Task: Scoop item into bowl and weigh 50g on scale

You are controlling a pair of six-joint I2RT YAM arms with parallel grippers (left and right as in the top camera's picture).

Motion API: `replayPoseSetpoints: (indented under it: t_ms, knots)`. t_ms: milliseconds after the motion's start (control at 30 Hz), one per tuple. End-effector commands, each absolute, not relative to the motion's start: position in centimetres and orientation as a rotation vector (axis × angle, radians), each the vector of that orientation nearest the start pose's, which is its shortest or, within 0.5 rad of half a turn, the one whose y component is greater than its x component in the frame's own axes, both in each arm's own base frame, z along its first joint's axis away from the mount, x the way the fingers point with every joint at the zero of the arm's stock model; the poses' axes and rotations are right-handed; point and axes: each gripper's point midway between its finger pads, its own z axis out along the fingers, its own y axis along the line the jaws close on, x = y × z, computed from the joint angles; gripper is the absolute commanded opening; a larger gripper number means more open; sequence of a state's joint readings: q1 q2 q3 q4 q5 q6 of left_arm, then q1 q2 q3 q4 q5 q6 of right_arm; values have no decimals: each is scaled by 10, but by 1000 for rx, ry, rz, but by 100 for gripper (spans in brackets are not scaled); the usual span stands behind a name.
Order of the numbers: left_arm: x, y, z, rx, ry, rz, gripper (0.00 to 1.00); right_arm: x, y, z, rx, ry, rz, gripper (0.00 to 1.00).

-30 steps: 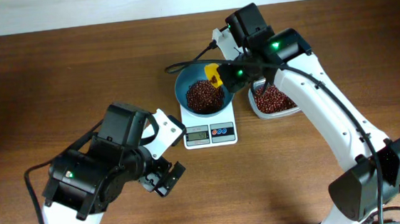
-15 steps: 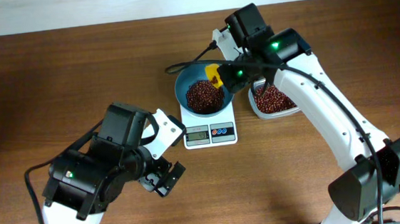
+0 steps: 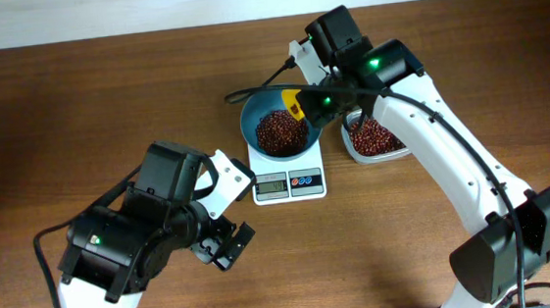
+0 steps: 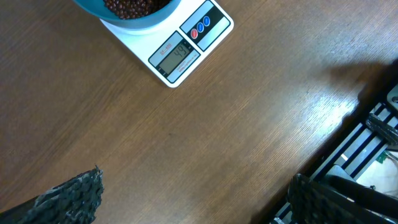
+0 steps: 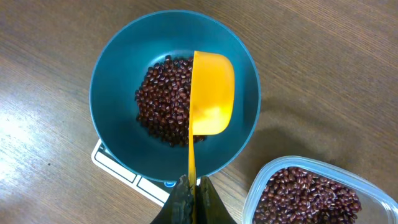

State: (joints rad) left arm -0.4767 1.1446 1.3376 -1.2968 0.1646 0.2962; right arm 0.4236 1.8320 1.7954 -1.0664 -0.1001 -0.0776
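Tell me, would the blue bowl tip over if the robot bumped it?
Probably not easily: the bowl is wide, and the beans pooled at its bottom should steady it. It might slide, though, since it just sits on the smooth scale.

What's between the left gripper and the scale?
Only bare wooden table. In the left wrist view, nothing lies between the open left gripper and the scale.
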Motion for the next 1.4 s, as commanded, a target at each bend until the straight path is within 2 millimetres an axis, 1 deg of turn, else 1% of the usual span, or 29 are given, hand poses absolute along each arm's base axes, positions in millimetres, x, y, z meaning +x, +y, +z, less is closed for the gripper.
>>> replayPoseSetpoints:
  t_ms: [0, 233, 300, 400, 567, 633, 733, 767, 800, 833, 867, 900, 933, 1033, 1133, 1367]
  knots:
    - [209, -139, 241, 1075, 2457, -267, 99, 400, 208, 208, -696, 2579, 283, 4]
    - [209, -139, 241, 1074, 2457, -267, 99, 399, 206, 207, -697, 2587, 275, 4]
    - [209, -139, 241, 1075, 2457, -267, 99, 396, 201, 196, -697, 2626, 244, 4]
    - [209, -139, 241, 1075, 2457, -267, 99, 397, 202, 200, -694, 2611, 247, 4]
    - [209, -139, 241, 1075, 2457, -267, 99, 397, 201, 200, -695, 2613, 246, 4]
    - [209, -139, 241, 1075, 2457, -267, 99, 395, 200, 192, -699, 2638, 237, 4]
    - [209, -139, 241, 1075, 2457, -267, 99, 396, 201, 194, -698, 2629, 239, 4]
    - [209, -139, 241, 1074, 2457, -267, 99, 398, 202, 197, -697, 2620, 240, 4]
    - [209, -139, 241, 1075, 2457, -267, 99, 401, 203, 206, -691, 2595, 245, 4]
    - [209, -139, 241, 1075, 2457, -267, 99, 404, 203, 210, -687, 2581, 241, 4]
    - [209, -139, 241, 1075, 2457, -267, 99, 403, 199, 209, -681, 2590, 210, 4]
    - [209, -139, 241, 1075, 2457, -267, 99, 402, 191, 200, -676, 2624, 157, 4]
    - [209, -139, 241, 1075, 2457, -267, 99, 399, 188, 195, -679, 2649, 139, 4]
    - [209, -139, 241, 1075, 2457, -267, 99, 402, 196, 207, -681, 2601, 186, 4]
    - [209, -139, 241, 1075, 2457, -267, 99, 402, 195, 208, -677, 2602, 183, 4]
    - [209, -139, 241, 1075, 2457, -267, 99, 401, 198, 208, -684, 2600, 215, 4]
